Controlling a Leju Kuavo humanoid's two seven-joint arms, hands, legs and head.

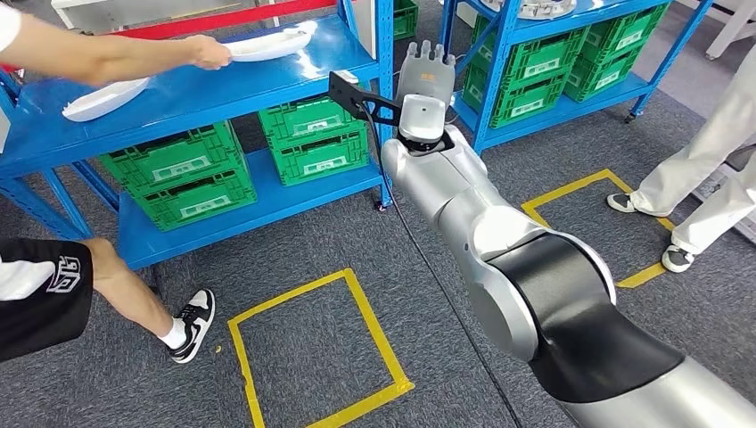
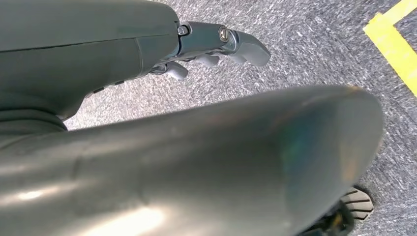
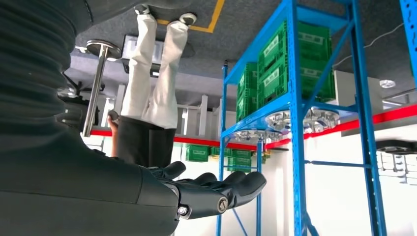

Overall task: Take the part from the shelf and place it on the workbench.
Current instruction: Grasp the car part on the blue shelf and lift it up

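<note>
The right hand (image 1: 426,67) is raised flat and empty at upper centre, while the white part (image 1: 105,98) at upper left, judged light, rigid and slippery, is best gripped mid-body

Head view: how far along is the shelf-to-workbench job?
Nothing looks done. Both long white moulded parts lie on the blue metal shelf, a person's hand on the farther one. The right hand is raised towards the shelf, fingers extended, holding nothing. The left hand hangs over the floor. Grasp, carry and placement remain.
</note>
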